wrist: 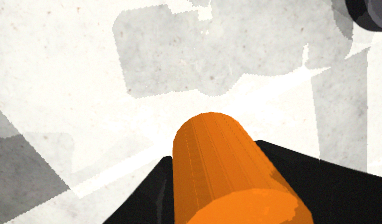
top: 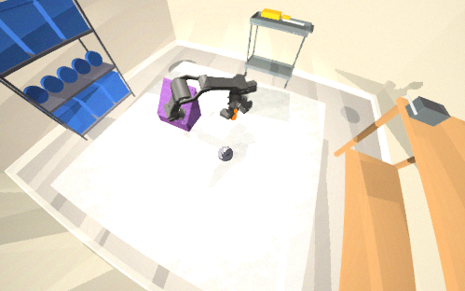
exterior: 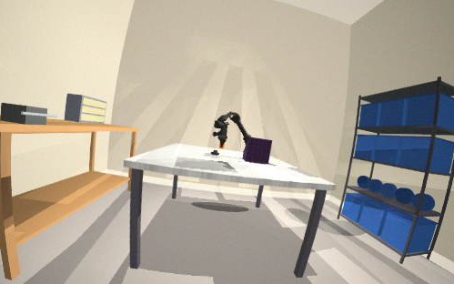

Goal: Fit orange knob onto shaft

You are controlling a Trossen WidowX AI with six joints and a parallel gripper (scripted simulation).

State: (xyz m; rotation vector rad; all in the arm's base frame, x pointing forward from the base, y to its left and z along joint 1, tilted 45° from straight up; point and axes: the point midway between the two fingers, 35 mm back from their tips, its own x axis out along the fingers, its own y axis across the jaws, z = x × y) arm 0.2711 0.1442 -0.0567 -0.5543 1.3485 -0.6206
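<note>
The orange knob point(top: 234, 115) point(wrist: 218, 160) is between the fingers of my gripper point(top: 236, 110) point(wrist: 213, 156), which is shut on it. The knob looks roughly upright and appears held a little above the white table. Its underside and hole are hidden. The round pedestal point(top: 225, 154) point(exterior: 215, 152) stands on the table, apart from the knob, nearer the table's middle in the top view. A dark part of the pedestal point(wrist: 362, 19) shows at the top right corner of the wrist view. The direction of the shaft's flat side cannot be made out.
The arm's base is at a purple block point(top: 185, 123) point(exterior: 257, 151) on the white table point(top: 160, 210) point(exterior: 179, 168). Away from the table stand a blue-bin shelf point(top: 81, 89) point(exterior: 398, 131), a wooden bench point(top: 440, 187) point(exterior: 65, 129) and a grey cart point(top: 269, 67).
</note>
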